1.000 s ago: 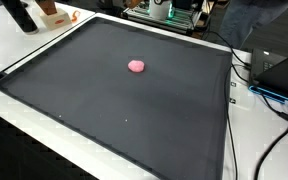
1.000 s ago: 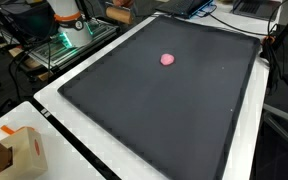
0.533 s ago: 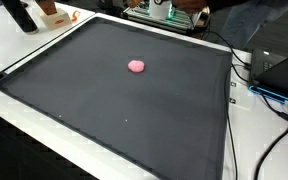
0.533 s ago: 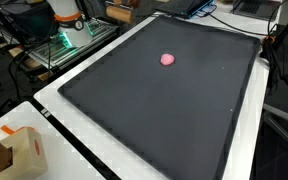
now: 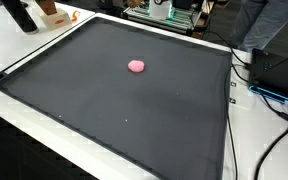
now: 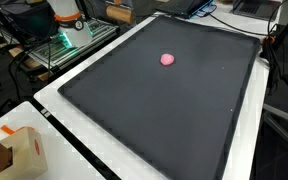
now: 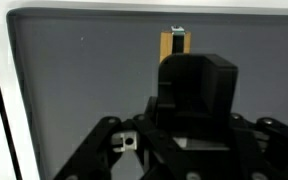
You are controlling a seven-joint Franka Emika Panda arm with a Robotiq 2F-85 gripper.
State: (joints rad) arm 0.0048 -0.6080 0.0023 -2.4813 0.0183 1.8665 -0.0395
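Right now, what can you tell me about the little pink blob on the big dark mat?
The small pink rounded lump looks soft and matte, slightly wider than tall, with no separate parts to make out. It lies alone on the large dark grey mat, well away from its edges in both exterior views. Only the mat touches it; nothing holds it.

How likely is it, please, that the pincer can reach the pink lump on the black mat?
Probably yes: the pink lump lies on the black mat with nothing near it. The pincer shows only in the wrist view, over that mat, the lump out of frame.
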